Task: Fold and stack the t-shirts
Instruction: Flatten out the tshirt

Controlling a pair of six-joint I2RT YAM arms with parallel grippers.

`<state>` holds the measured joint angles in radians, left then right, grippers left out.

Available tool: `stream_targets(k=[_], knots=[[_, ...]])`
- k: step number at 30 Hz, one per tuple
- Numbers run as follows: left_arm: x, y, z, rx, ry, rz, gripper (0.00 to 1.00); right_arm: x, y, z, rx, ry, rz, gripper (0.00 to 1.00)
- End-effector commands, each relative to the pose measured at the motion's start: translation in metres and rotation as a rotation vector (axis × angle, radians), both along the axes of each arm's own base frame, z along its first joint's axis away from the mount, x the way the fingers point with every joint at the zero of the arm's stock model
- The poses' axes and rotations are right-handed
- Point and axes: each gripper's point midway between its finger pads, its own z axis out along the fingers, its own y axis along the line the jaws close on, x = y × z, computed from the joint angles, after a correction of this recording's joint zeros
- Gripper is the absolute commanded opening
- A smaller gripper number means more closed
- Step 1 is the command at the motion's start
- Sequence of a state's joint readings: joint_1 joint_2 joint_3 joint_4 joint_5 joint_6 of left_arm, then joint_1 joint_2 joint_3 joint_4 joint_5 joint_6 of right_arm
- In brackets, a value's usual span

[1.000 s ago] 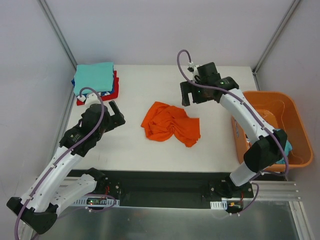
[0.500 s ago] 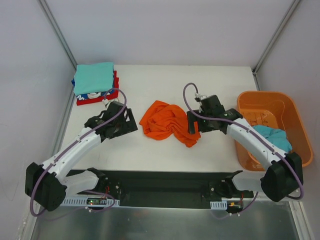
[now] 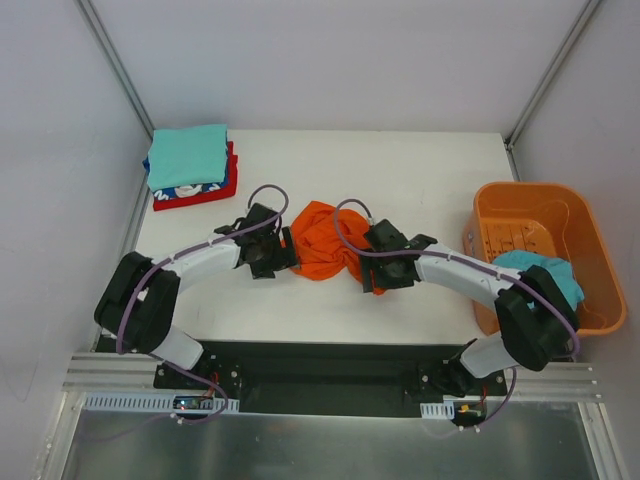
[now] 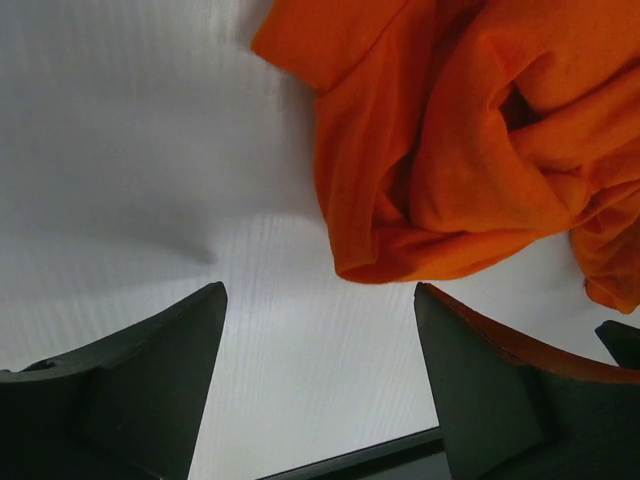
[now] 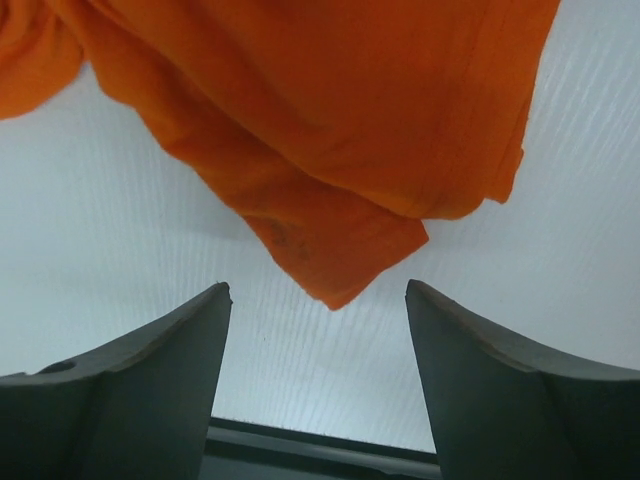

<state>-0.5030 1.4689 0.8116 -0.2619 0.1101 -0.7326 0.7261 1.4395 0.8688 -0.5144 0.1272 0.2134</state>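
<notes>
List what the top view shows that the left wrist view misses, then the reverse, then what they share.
Top view only: the folded stack at the far left corner, the basket at right with a teal shirt in it, and the right pincer at the orange shirt's near right corner. Left wrist only: close up, the left pincer with fingers apart, bare table between them, the shirt's hem just ahead. Both: the orange shirt, crumpled mid-table, and the left pincer beside it.
</notes>
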Motion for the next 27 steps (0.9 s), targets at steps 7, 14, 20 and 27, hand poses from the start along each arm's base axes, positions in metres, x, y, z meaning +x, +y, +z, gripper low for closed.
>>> stream_targets(k=[7, 14, 20, 27], knots=[[0.027, -0.025, -0.014, -0.049, 0.011, -0.016, 0.52, 0.005, -0.004, -0.022, -0.057, -0.007, -0.089, 0.69], [0.036, -0.037, -0.018, -0.068, 0.023, -0.057, 0.00, 0.010, 0.000, -0.034, -0.080, 0.008, -0.097, 0.24], [0.037, -0.027, 0.033, -0.091, -0.148, -0.065, 0.00, 0.025, -0.006, 0.008, -0.082, -0.108, -0.090, 0.01], [0.025, -0.022, 0.158, -0.224, -0.512, -0.128, 0.00, 0.038, -0.009, 0.139, 0.070, -0.404, -0.006, 0.01]])
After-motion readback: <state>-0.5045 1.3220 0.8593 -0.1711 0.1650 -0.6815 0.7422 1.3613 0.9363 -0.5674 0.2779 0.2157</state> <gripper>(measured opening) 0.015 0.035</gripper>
